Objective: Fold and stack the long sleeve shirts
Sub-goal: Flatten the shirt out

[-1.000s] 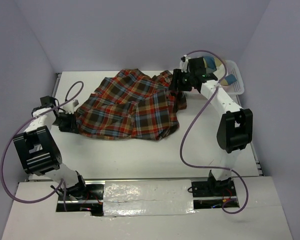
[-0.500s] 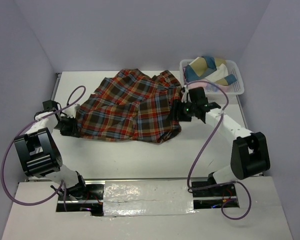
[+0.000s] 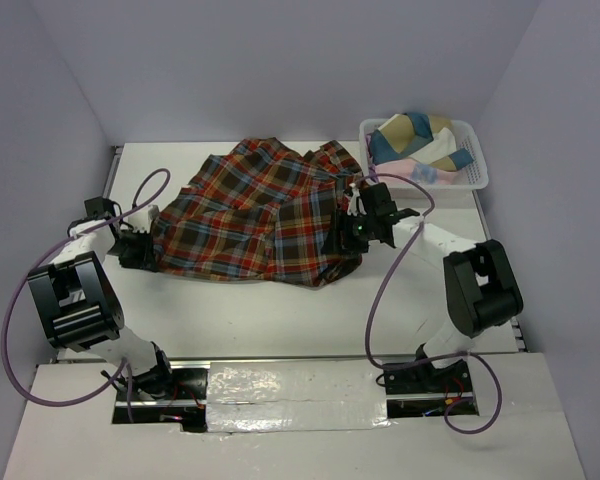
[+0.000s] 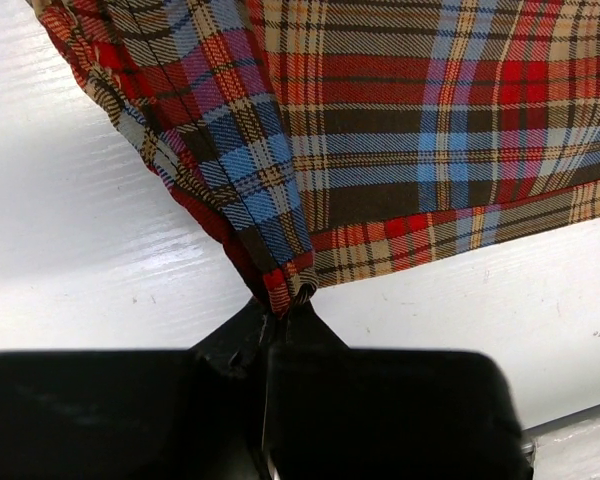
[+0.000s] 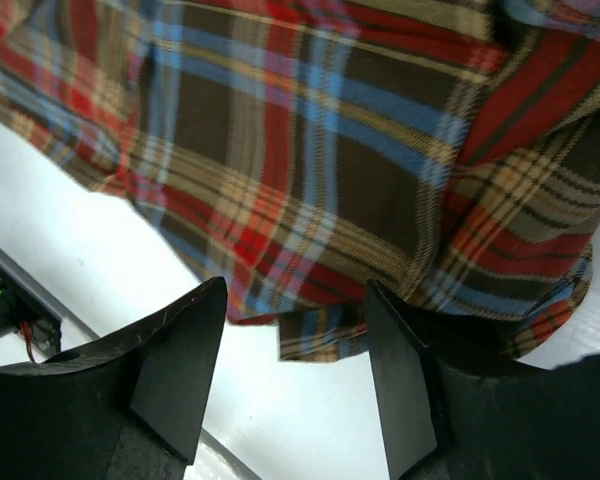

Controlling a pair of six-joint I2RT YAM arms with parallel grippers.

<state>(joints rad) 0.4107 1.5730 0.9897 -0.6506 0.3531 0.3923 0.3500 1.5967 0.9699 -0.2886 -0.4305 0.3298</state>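
Though beyond right fingers, shirt corner between left fingers

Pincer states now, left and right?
Left pincer: closed on the plaid shirt edge.
Right pincer: open, holding nothing, over the shirt.

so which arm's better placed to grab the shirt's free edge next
Right, probably. The right gripper is open over the plaid shirt hem, holding nothing. The left gripper is shut on the opposite corner, so it's occupied.
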